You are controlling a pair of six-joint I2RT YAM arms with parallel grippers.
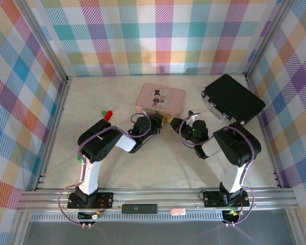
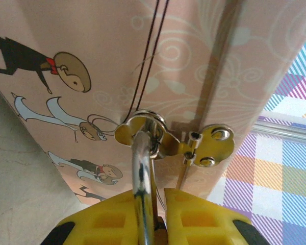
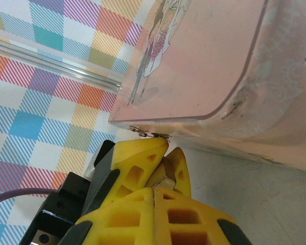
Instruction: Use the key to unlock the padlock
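Note:
The padlock (image 1: 166, 121) hangs on the clasp at the front of the pink picture-lid box (image 1: 160, 98). My left gripper (image 2: 160, 204) is shut on the padlock. Its silvery shackle (image 2: 142, 173) rises between the yellow fingers (image 2: 204, 214) into the box's brass clasp ring (image 2: 143, 125). In the right wrist view the brass padlock body (image 3: 164, 177) sits between the left gripper's fingers (image 3: 137, 161). My right gripper (image 3: 154, 193) is shut, tips against the padlock's underside. The key (image 3: 153, 200) shows as a thin sliver in the seam between the pads.
A black case (image 1: 233, 98) lies at the back right. Small red and green pieces (image 1: 107, 113) sit left of the box. Plaid walls enclose the table on three sides. The box's brass hinge plate (image 2: 214, 143) is right of the clasp.

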